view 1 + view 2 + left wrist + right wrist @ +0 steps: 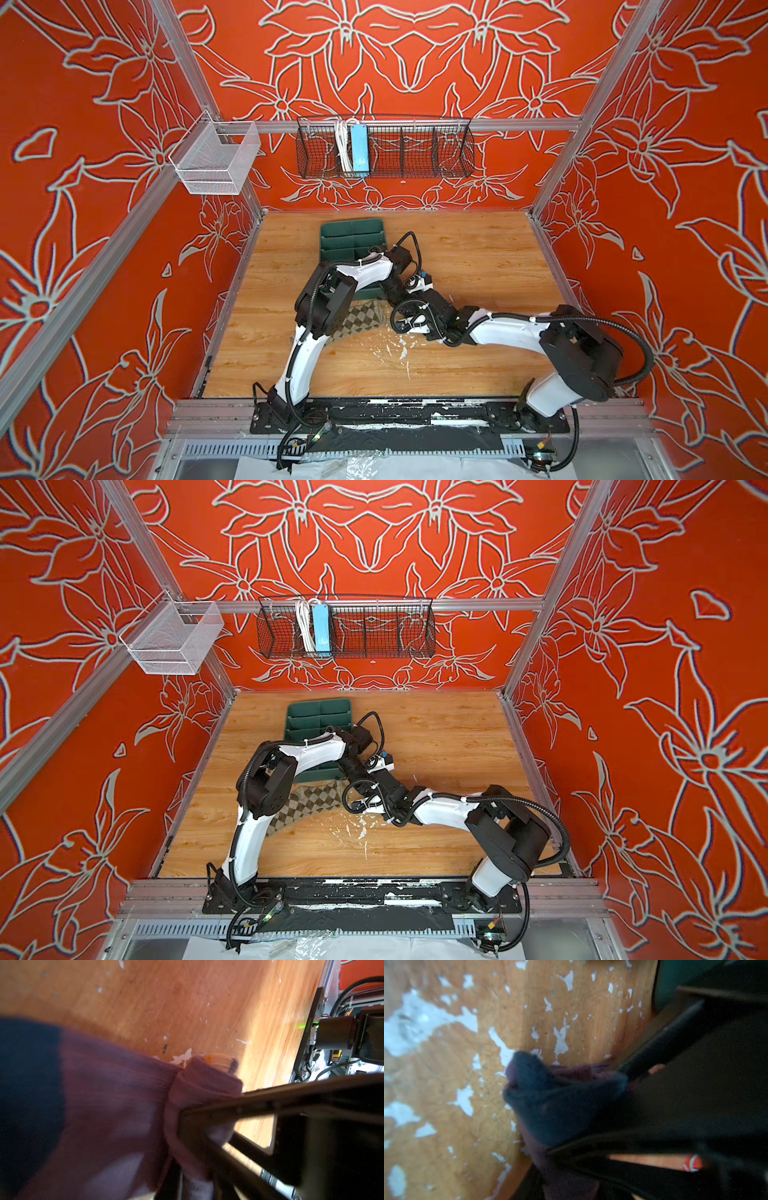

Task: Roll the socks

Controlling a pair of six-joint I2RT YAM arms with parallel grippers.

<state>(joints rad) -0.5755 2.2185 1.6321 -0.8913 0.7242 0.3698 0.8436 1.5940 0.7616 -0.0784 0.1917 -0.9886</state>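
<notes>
Progress: no finished roll is seen in any view.

The purple sock (pixel 116 1105), a soft ribbed knit with a dark teal end, is drawn out between the two grippers near the middle of the workspace. It is stretched rather than wound, so rolling is judged to be at its very start. Whether it clears the surface cannot be told.

The argyle sock (pixel 361 318), a beige knit with olive-brown diamonds, lies flat and unrolled on the wood-grain table (pixel 478 257). It is partly hidden under the left arm, just in front of the green tray (pixel 351 237), a dark plastic tray with dividers. Both socks are therefore judged left to roll.

Left gripper (pixel 197 1091): closed almost fully on a bunched fold of the purple part. The fabric is puckered into tight pleats against the black finger.

Right gripper (pixel 589 1113): the teal end is bunched between its dark fingers. The view is blurred, and it cannot be told whether the fabric is clamped or only bracketed.

Materials: the knit is limp and finely ribbed, and it creases wherever it is pinched. It is judged likely to sag and unwind unless tension is kept. The table laminate is worn, with pale peeled patches (pixel 425 1018) scattered over the wood grain, against which fibres may catch.
</notes>
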